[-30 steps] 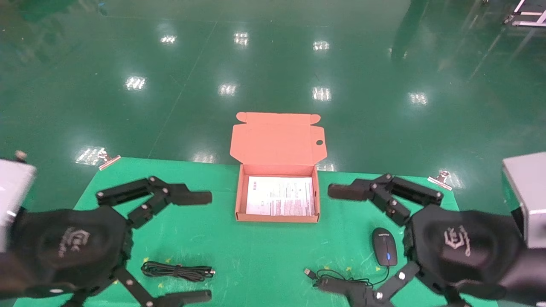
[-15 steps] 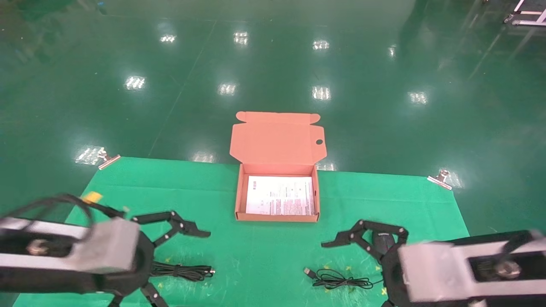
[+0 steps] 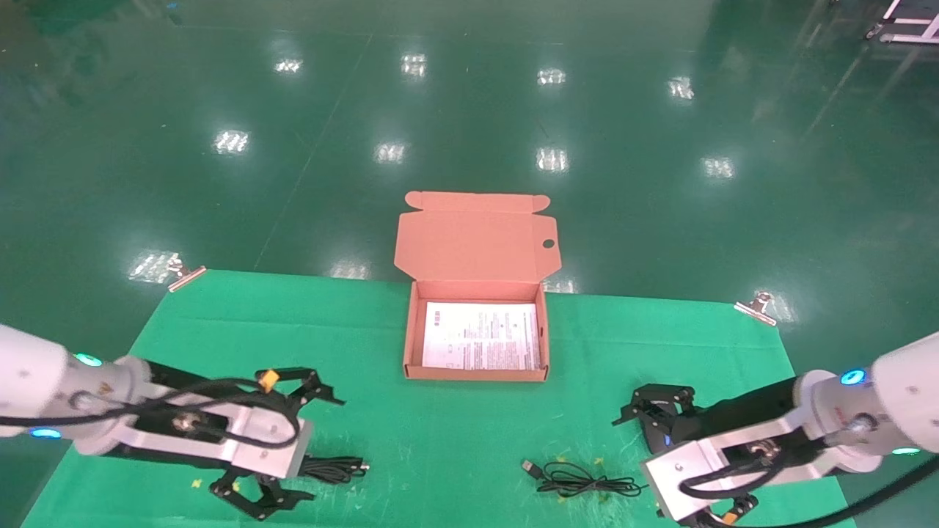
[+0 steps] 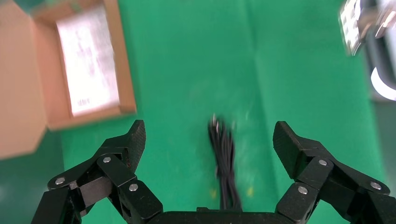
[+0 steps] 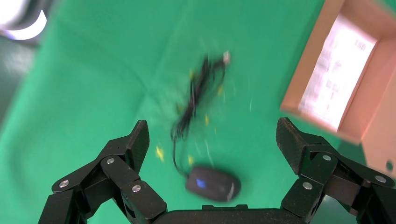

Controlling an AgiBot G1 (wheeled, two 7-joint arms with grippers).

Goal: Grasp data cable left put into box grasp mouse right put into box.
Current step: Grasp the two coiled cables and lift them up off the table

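Green cloth-covered table: salmon-orange cardboard box unmoved, lid open. Left hand, fingers spread, has dropped over bundled black data cable; right hand, likewise spread, lowered above small black mouse.

In the head view the left gripper covers the left part of the data cable, leaving only its right end visible. The right gripper hides most of the mouse; a blue glint shows. Both wrist views are motion-blurred, so the cable's plug ends and the print on the sheet in the box cannot be read.
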